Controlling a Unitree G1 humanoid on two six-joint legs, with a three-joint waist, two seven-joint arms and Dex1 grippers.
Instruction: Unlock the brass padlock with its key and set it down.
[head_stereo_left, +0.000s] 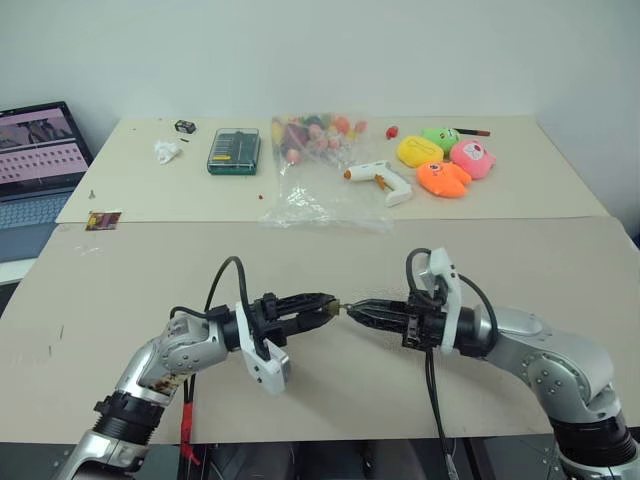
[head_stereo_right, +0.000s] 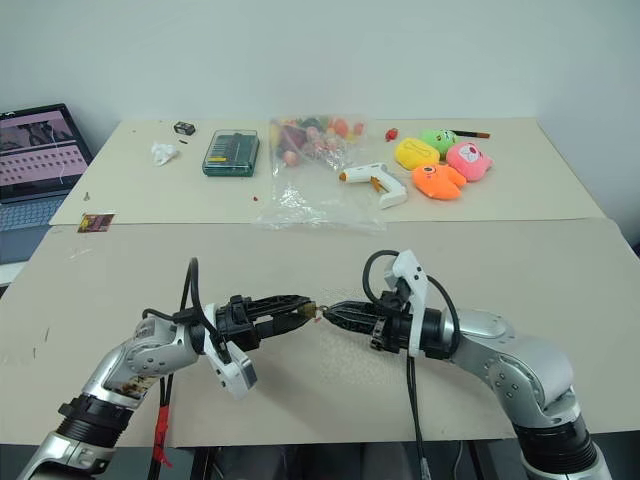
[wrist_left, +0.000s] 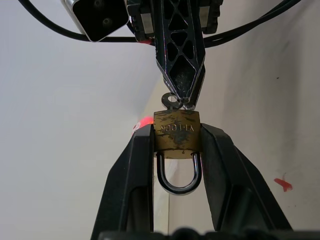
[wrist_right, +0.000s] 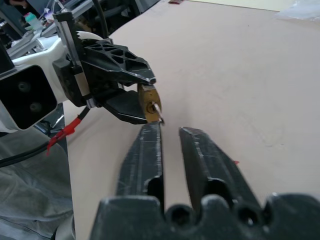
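Left gripper (wrist_left: 177, 150) clamps the brass padlock (wrist_left: 176, 130); right gripper (wrist_right: 170, 131), nearly closed, meets the key (wrist_left: 172, 101). Pinch squarely, then twist without tugging.

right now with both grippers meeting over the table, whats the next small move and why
Probably pinch the key: the left gripper clamps the brass padlock, its shackle closed, and the right gripper isn't shut yet at the key.
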